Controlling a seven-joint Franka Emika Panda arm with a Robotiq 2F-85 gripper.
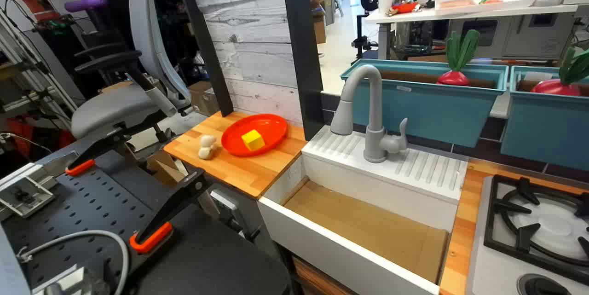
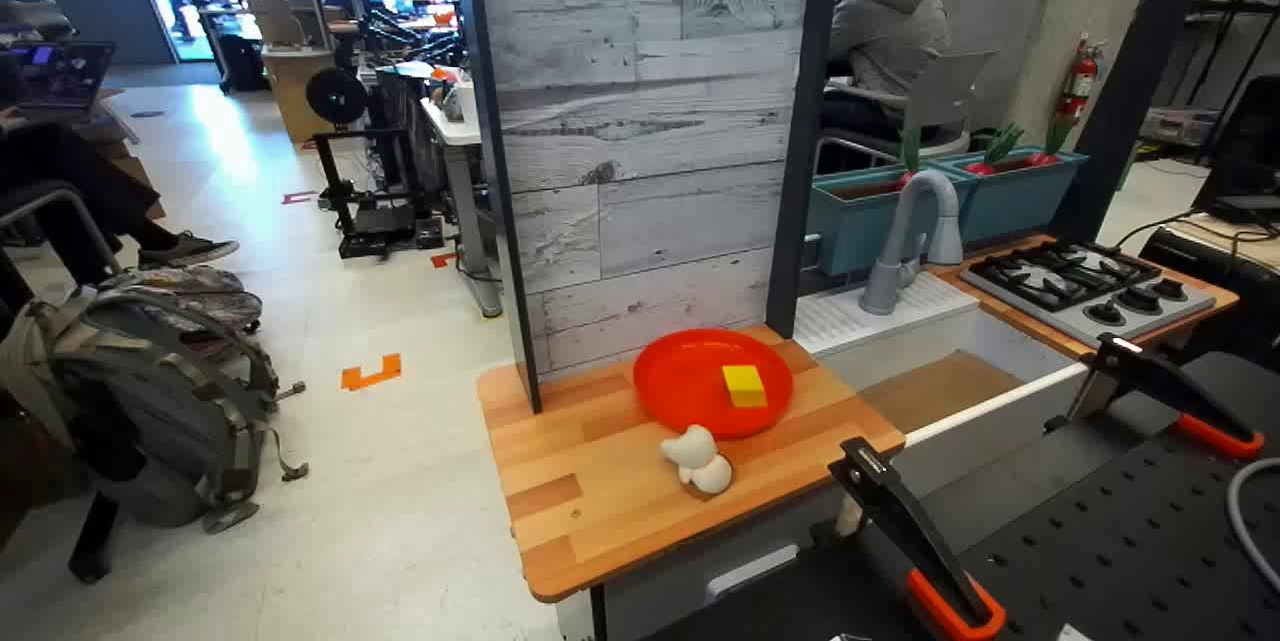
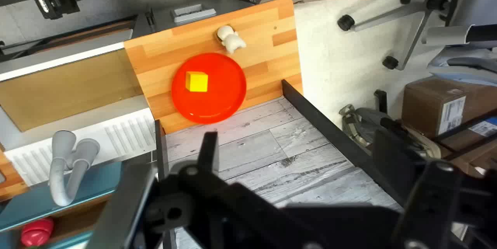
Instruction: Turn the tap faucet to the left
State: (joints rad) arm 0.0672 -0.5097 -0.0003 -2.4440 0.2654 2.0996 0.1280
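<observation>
Looks like approach step, no contact yet: fingers [image 3: 209,151] spread wide, nothing held, well apart from faucet [image 1: 375,101], which stands at the back of the sink [image 1: 322,249]. Next probably: bring fingers across beside faucet, then swing it left

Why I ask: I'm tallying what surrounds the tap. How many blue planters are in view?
2: in both exterior views, one blue planter is behind the tap, and another planter beside it, nearer the stove. Others could be out of frame.
</observation>
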